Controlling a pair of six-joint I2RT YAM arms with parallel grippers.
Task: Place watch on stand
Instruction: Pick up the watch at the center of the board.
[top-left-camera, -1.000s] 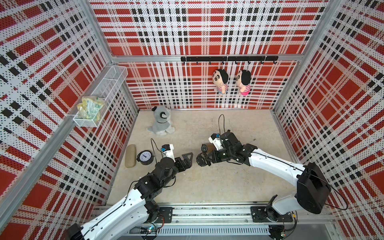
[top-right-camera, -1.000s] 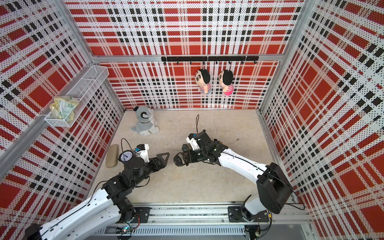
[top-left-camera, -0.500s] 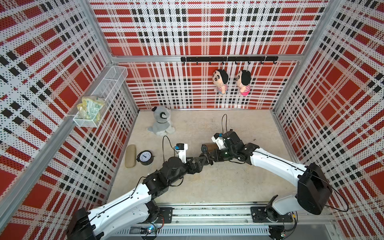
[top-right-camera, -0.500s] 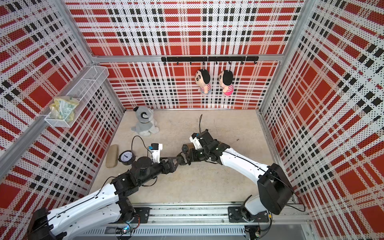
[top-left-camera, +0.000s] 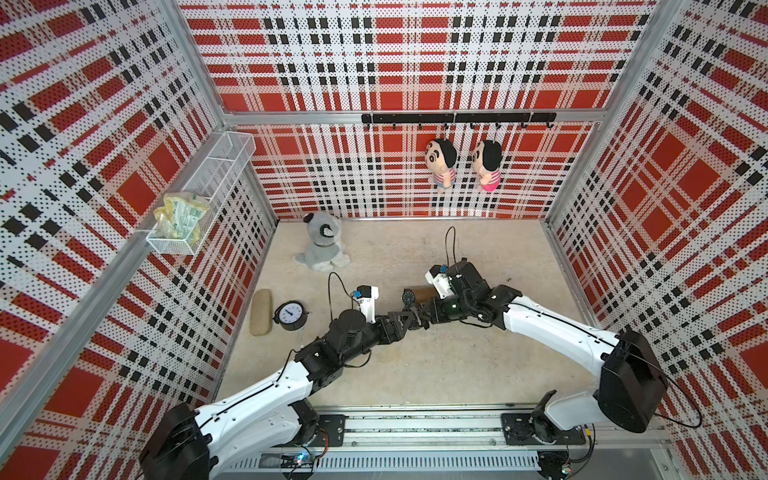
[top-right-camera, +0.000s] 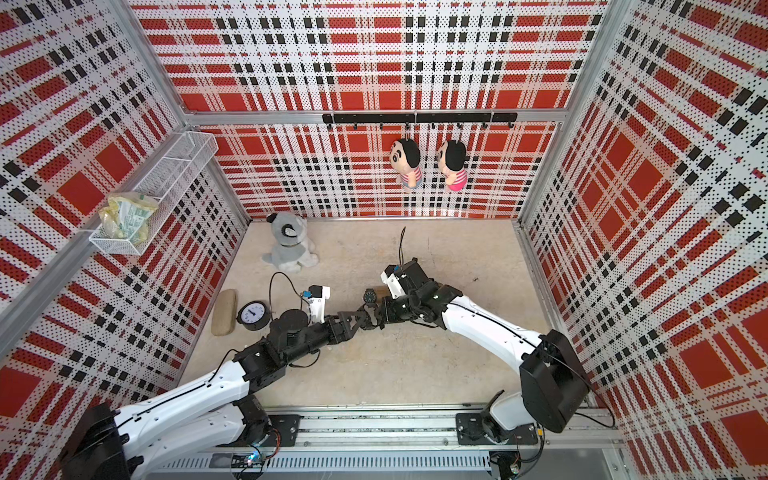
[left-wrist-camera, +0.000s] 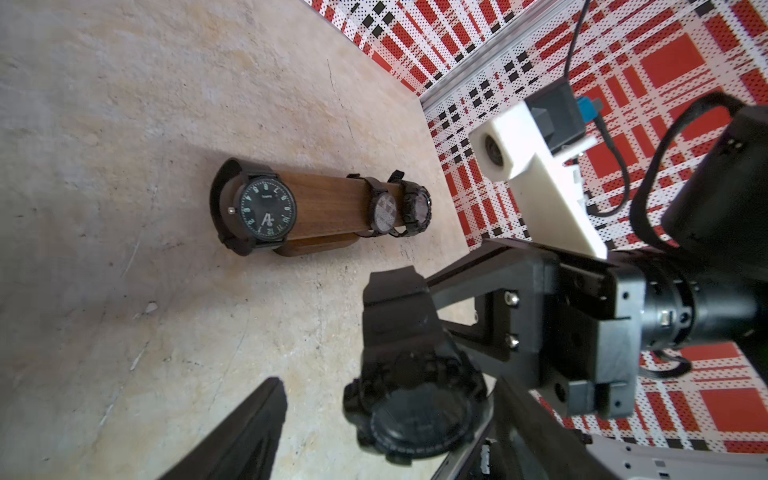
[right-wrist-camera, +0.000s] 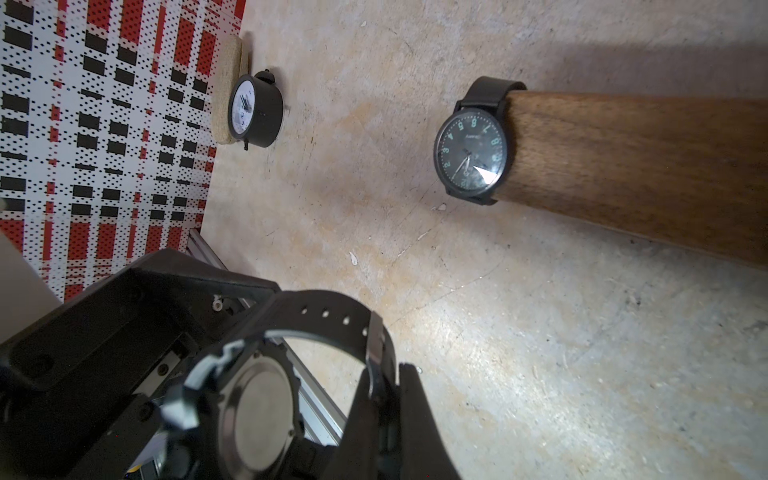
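Observation:
A black watch hangs above the floor, its strap pinched in my shut right gripper. My left gripper faces it with its jaws open on both sides of the watch case; a gap shows at one finger. In both top views the two grippers meet just in front of the stand. The stand is a brown wooden bar on a small base. It carries a dark-dial watch at one end and two more watches at the other.
A black alarm clock and a beige oblong case lie by the left wall. A grey plush dog sits at the back left. Two dolls hang from a wall rail, and a wire basket is on the left wall.
My left arm has swung right to the right gripper, and its jaws now straddle the held watch and have narrowed a little. The right gripper has stayed shut on the strap.

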